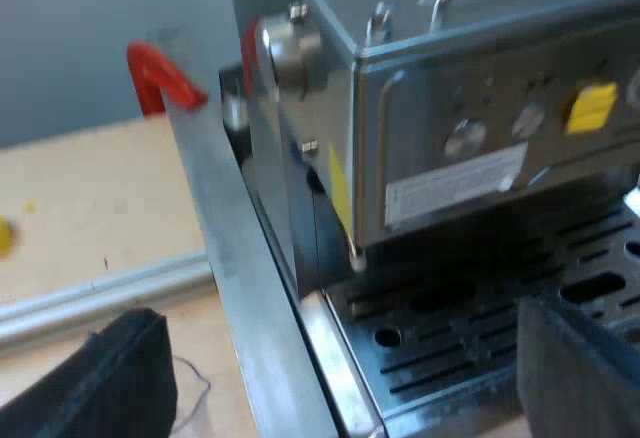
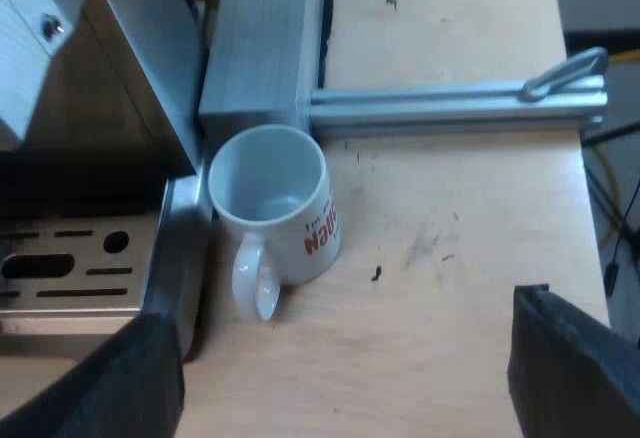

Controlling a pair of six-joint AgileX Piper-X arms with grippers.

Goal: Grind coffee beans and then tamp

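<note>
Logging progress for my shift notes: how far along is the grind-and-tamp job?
Done: nothing visible suggests grinding or tamping. In hand: nothing; left tool open at the drip tray of the espresso machine, right tool open above the mug. Left: grinding and tamping, seemingly the whole job.

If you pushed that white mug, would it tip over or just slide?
Probably slide: the mug stands upright on the wooden table. It looks like glazed ceramic, so it is likely slippery and breakable. It's empty, so it is probably light.
</note>
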